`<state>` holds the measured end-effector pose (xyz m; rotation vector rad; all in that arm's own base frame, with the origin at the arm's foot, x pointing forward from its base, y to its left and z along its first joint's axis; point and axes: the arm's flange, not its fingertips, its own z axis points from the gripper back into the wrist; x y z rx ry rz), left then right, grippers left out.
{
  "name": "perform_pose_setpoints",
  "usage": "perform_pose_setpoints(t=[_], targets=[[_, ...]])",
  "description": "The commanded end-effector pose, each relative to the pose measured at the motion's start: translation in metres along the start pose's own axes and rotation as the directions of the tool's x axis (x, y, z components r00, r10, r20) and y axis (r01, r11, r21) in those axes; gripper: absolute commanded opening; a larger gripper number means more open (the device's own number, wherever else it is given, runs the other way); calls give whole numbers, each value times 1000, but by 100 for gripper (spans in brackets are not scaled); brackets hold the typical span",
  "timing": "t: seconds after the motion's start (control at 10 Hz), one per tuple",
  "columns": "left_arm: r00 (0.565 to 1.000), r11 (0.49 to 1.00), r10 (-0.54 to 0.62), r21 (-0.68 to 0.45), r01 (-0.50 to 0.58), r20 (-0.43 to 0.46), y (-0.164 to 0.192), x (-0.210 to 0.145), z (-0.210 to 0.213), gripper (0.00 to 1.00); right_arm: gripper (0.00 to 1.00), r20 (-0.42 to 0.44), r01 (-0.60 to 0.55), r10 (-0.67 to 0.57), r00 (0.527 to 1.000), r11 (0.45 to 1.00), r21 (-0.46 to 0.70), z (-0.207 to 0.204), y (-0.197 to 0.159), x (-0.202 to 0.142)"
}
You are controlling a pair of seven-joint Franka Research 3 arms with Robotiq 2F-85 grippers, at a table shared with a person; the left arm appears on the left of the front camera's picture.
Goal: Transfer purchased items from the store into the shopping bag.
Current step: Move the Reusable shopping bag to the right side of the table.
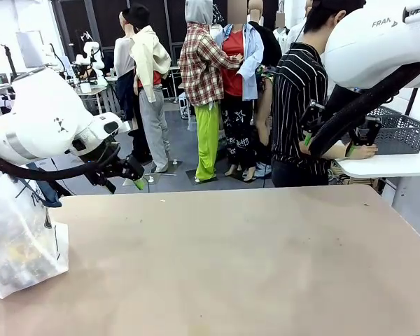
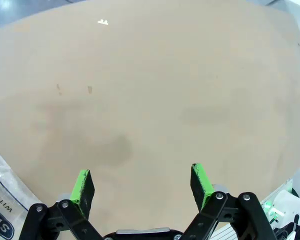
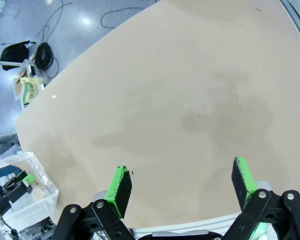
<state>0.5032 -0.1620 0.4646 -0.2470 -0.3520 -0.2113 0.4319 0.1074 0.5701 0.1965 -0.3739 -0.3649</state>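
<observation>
The shopping bag (image 1: pixel 21 245), translucent with dark printing, lies at the table's near left edge, and yellowish purchased items (image 1: pixel 17 257) show dimly through it. A printed corner of the bag (image 2: pixel 0 220) also lies beside my left gripper. That left gripper (image 1: pixel 133 178) (image 2: pixel 142 185) hovers open and empty over bare tabletop, just right of the bag. The store (image 1: pixel 399 129), a dark lattice basket, stands on a white side table at the far right. My right gripper (image 1: pixel 329 145) (image 3: pixel 182 181) hangs high near it, open and empty.
A person in a striped shirt (image 1: pixel 297 105) stands at the far side with a hand (image 1: pixel 365 150) on the white side table (image 1: pixel 392 166) by the basket. The tan table (image 1: pixel 231 266) spreads wide between bag and basket.
</observation>
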Motion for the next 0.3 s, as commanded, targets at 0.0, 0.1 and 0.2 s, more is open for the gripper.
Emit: perform_pose_setpoints(t=[0.0, 0.1, 0.2], targets=[[1000, 1000, 1, 20, -1, 6, -2, -1, 2, 100, 100, 0, -14, 14, 1000, 1000, -17, 2, -1, 2], [1000, 1000, 1, 20, -1, 6, -2, -1, 2, 100, 100, 0, -14, 14, 1000, 1000, -17, 2, -1, 2], [1000, 1000, 1, 20, -1, 6, -2, -1, 2, 100, 100, 0, -14, 14, 1000, 1000, -17, 2, -1, 2]])
